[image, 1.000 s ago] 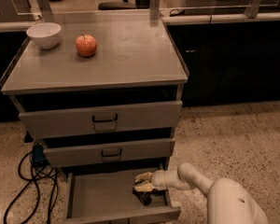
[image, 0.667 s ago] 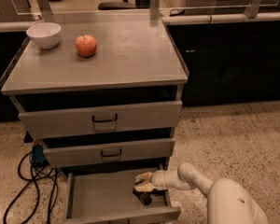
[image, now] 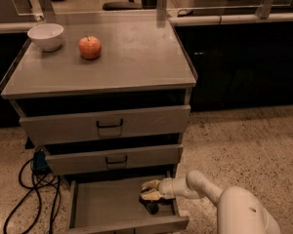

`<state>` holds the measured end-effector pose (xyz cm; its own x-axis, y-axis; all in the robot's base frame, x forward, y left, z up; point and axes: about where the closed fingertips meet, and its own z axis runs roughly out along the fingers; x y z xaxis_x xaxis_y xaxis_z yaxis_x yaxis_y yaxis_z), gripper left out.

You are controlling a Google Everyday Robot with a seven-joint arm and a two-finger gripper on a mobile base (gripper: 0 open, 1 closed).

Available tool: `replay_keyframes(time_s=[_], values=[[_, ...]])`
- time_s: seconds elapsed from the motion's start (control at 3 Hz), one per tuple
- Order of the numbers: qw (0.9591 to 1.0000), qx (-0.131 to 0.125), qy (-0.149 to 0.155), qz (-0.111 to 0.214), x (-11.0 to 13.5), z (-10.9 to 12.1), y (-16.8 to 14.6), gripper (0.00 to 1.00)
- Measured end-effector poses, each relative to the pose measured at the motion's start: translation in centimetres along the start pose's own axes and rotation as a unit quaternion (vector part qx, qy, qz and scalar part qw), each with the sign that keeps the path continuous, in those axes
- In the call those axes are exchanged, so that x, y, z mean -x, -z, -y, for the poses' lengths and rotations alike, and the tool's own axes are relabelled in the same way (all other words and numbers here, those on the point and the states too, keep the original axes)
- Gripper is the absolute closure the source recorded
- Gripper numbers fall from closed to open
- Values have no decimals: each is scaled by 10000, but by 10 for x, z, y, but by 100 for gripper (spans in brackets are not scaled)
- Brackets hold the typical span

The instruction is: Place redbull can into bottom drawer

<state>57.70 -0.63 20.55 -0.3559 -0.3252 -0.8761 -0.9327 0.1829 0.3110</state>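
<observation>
Camera view: the end effector [image: 150, 193] hangs in the bottom drawer [image: 102, 201], at its right side, over what seems the can [image: 150, 207]; I cannot tell its grip, and the next move is probably to release and lift clear.

Smooth matte-white plastic robot arm [image: 205, 188] is showing as rounded tube segments w/ a ball-like joint at the bend. Big bulbous white shell [image: 244, 214] at btm right is catching soft light, w/ one small dark dot on its top. Wrist section is narrowing to a short white cylinder. Pale cream-yellow gripper [image: 150, 191] is sitting at the arm's tip, looking glossier than the rest, over the right part of the open wide grey bottom drawer [image: 129, 225].
</observation>
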Motion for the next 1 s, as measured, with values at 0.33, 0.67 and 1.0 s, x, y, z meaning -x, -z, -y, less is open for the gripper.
replay_keyframes(time_s=[0.33, 0.67, 1.0], values=[[10000, 0, 0, 0, 0, 0, 0, 11], [10000, 1, 0, 0, 0, 0, 0, 0], [10000, 1, 0, 0, 0, 0, 0, 0]])
